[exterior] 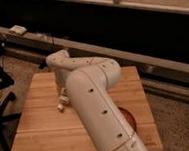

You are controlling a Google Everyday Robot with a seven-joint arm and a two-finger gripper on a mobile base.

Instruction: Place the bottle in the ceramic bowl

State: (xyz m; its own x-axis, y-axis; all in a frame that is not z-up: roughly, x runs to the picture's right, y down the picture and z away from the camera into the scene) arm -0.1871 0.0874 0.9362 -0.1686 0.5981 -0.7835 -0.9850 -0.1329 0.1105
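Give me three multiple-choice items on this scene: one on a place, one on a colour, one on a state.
1. Where on the table is the bowl?
A. far left corner
B. near right part
C. far right corner

2. What colour is the bowl?
A. blue
B. white
C. orange-red

3. How does the bowl show?
A. partly hidden by the arm
B. in full view
C. out of view

Key:
1 B, it shows beside the arm, near the table's right edge.
2 C, its visible part is orange-red.
3 A, the arm covers its left part.

The gripper hangs low over the table's left half in the picture, away from the bowl.
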